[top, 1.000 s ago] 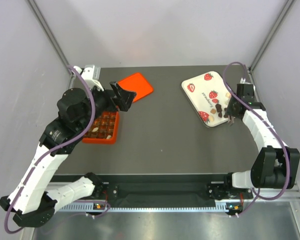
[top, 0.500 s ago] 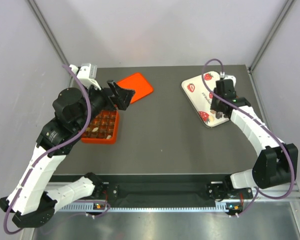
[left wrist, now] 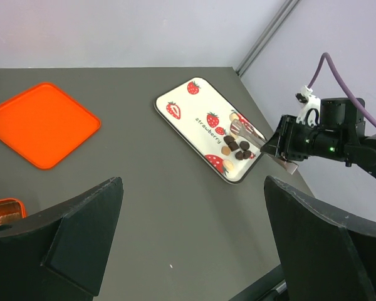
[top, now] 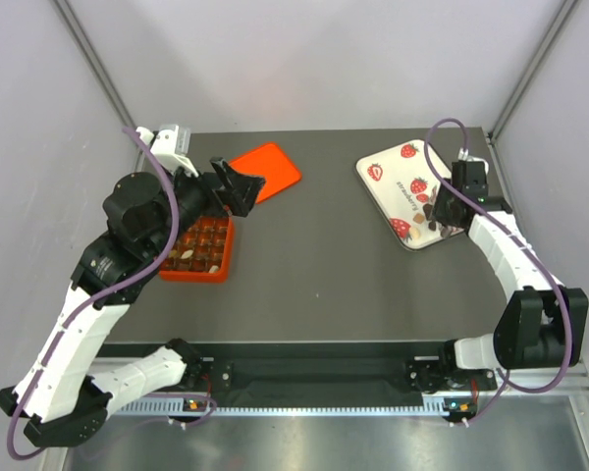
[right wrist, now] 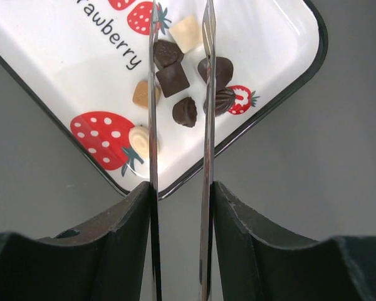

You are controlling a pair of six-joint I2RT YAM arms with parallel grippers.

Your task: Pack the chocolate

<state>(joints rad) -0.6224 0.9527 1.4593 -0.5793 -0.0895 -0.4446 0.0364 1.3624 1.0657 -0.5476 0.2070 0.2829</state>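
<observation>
Several chocolates (right wrist: 178, 81), dark brown and pale cream, lie at the near corner of a white strawberry-print tray (right wrist: 62, 44); they also show in the top view (top: 428, 215) and the left wrist view (left wrist: 237, 147). My right gripper (right wrist: 178, 188) is part open, holding metal tweezers (right wrist: 153, 94), whose two blades stand apart above the chocolates. A square dark piece (right wrist: 173, 79) shows between the blades; I cannot tell if they touch it. My left gripper (top: 238, 186) is wide open and empty above the orange box (top: 198, 250), which holds several chocolates.
The orange lid (top: 270, 169) lies flat at the back, left of centre. The tray (top: 388, 169) sits at the back right, close to the right wall. Grey walls enclose the table on three sides.
My right arm swung left over the tray, then back right, and now has the tweezers over the tray's near corner. My left arm shifted only slightly.
</observation>
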